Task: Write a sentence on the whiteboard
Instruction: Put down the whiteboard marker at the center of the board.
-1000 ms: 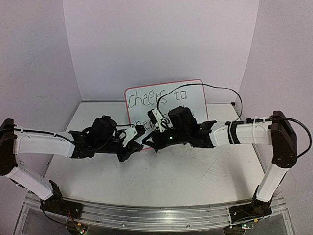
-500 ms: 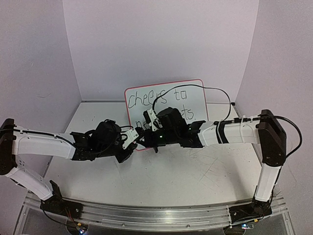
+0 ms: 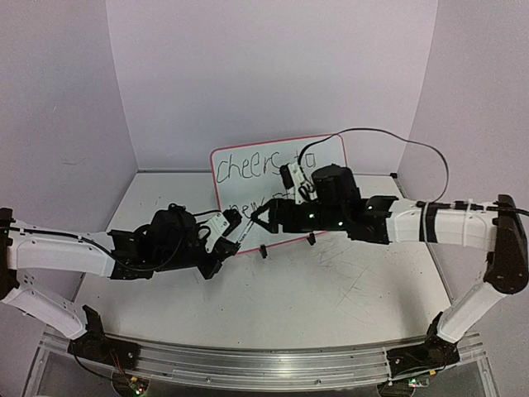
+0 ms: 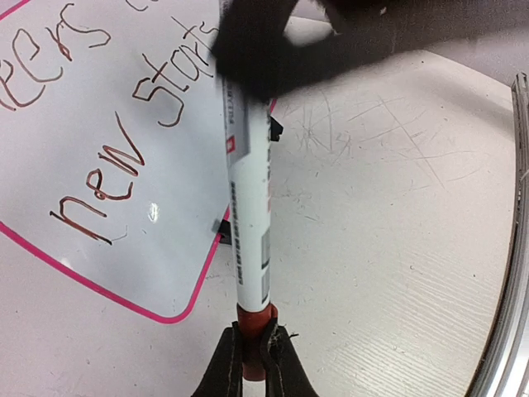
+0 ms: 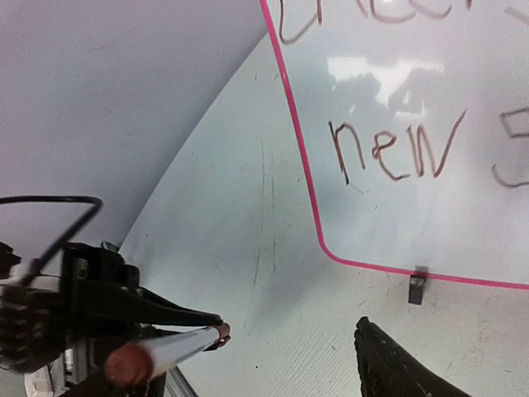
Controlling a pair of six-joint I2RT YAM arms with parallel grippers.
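The whiteboard (image 3: 331,174) stands propped on its lower edge at the rear middle of the table (image 3: 331,289), supported by two small black clip feet (image 5: 417,285). The sentence (image 3: 264,163) is written on it in dark lettering on two lines: "cheers to" above and "new starts" below. In the top view, the two grippers partly cover the lower line. The left gripper (image 4: 252,364) is in front of the board's lower left corner. Its fingers are clenched on the red collar at one end of a marker (image 4: 248,207). The white barrel of the marker points up toward the left wrist camera and the right gripper (image 3: 261,217). In the left wrist view, the right gripper appears as a dark blur that covers the other end of the marker. In the top view, the right gripper's jaws stand spread apart, released, just beside the marker. The right wrist view shows only one finger (image 5: 388,364), apart from the marker. Whether the right gripper touches the marker cannot be determined.
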